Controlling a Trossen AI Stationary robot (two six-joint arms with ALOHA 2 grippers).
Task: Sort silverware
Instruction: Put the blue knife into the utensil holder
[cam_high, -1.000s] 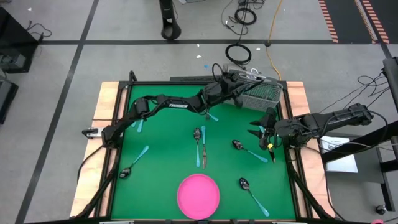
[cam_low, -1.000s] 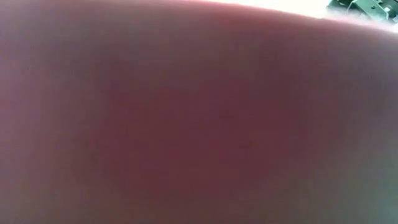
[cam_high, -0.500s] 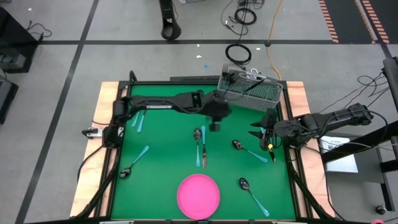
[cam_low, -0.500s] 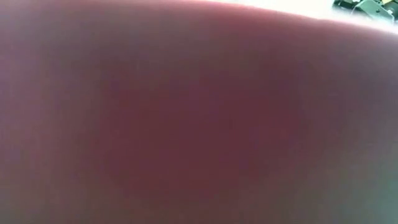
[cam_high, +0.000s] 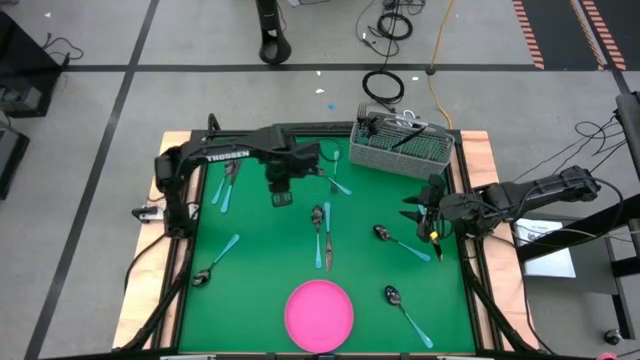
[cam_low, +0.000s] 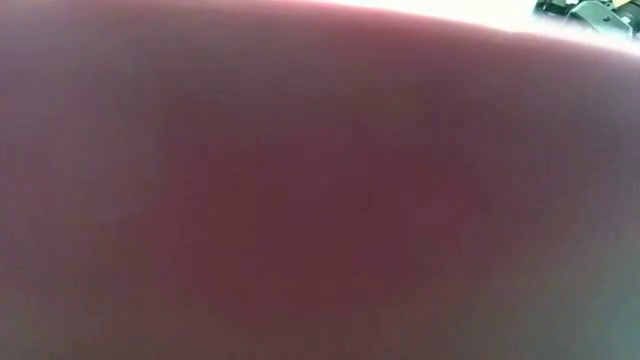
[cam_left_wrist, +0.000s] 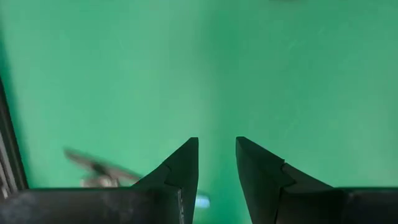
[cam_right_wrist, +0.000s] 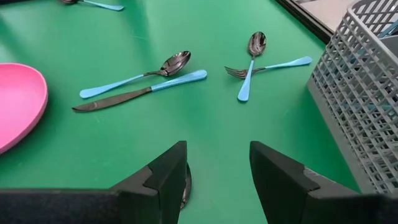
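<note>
Pink plate at the near edge of the green mat, silverware scattered mid-table with open room between. Right gripper by the right edge, jaws apart, empty. Left gripper over bare mat farther back, jaws parted, empty; mesh basket at the far edge.

I'm seeing silverware gleaming with glossy dark metal heads, smooth plastic-looking handles, lying on matt green tabletop.

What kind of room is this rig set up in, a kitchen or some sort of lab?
Most likely a lab or workshop, not a kitchen: the green table stands on a bare grey floor marked with dark tape lines, with loose cables lying behind it.
</note>
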